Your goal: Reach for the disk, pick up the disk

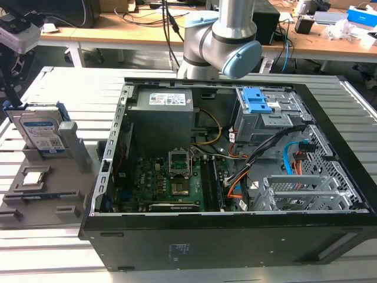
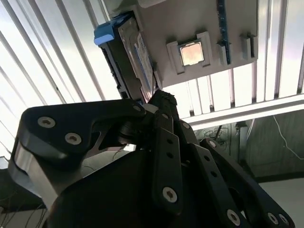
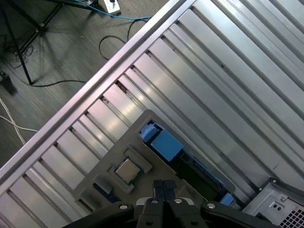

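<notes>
Wooden desks [image 1: 118, 29] strewn with cables are seen at the back of the room, and in front of them a ribbed metal table [image 1: 59, 88] carries an open black computer case [image 1: 235, 242]. Behind the case the silver arm [image 1: 218, 35] with its pale blue joint cap is seen. On the table, at the exterior view's left and just beside the case, a grey fixture tray [image 1: 65, 191] is laid. The disk [image 1: 40, 131] is stood on its edge in a slot at the far end of this tray, leaning slightly, with its white-and-blue label turned toward the camera and blue rails along its sides. Nearer on the same tray, a small square chip [image 1: 34, 175] is seated flat in its own recess, well apart from the disk.

In the first wrist view the gripper [image 3: 164, 186] is seen from above the tray [image 3: 118, 152], with the chip [image 3: 127, 171] to one side of its tips and the disk [image 3: 190, 168] to the other. Its two fingers are pressed together and nothing is held between them. In the second wrist view the gripper [image 2: 160, 97] is shown with its tip close by the end of the disk [image 2: 128, 47]; whether the two touch cannot be told. The chip [image 2: 192, 53] is seen beyond it on the tray [image 2: 161, 23]. Dark floor [image 3: 47, 47] with loose cables is visible past the table edge in the first wrist view.
</notes>
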